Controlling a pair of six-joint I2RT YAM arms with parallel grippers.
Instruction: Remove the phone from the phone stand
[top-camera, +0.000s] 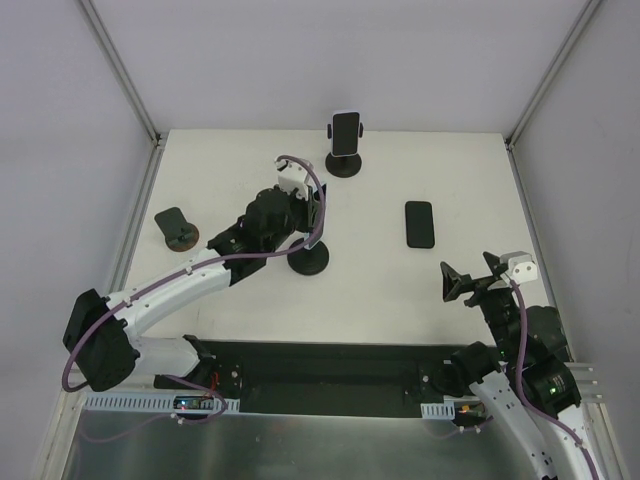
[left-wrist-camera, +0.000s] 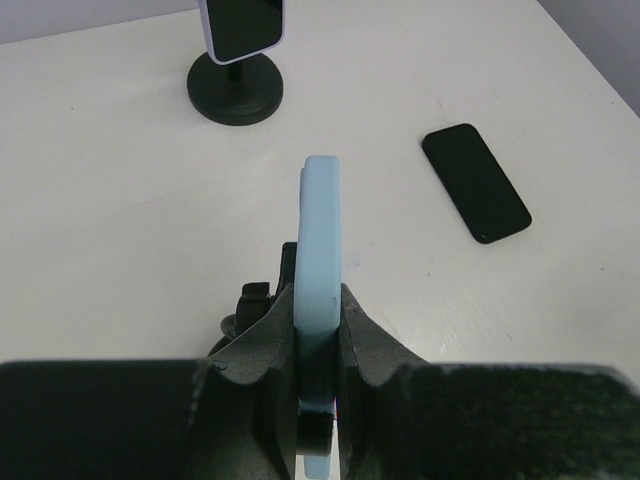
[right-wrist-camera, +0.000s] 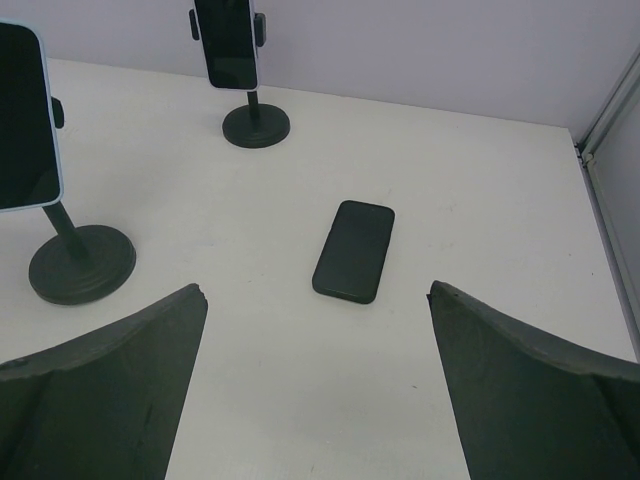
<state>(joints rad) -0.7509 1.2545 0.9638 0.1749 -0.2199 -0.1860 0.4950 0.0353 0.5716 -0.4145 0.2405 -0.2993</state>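
Observation:
In the left wrist view a light blue phone stands edge-on between my left gripper's fingers, which are shut on its front and back. Part of the black stand clamp shows just left of it. From the right wrist view the same phone still sits in its phone stand, a thin stem on a round black base. Seen from above, my left gripper hangs over that base. My right gripper stands open and apart, near the right front, with nothing between its fingers.
A second stand with a white-edged phone stands at the back middle. A black phone lies flat right of centre. A small empty stand sits at the left. Metal frame posts border the white table.

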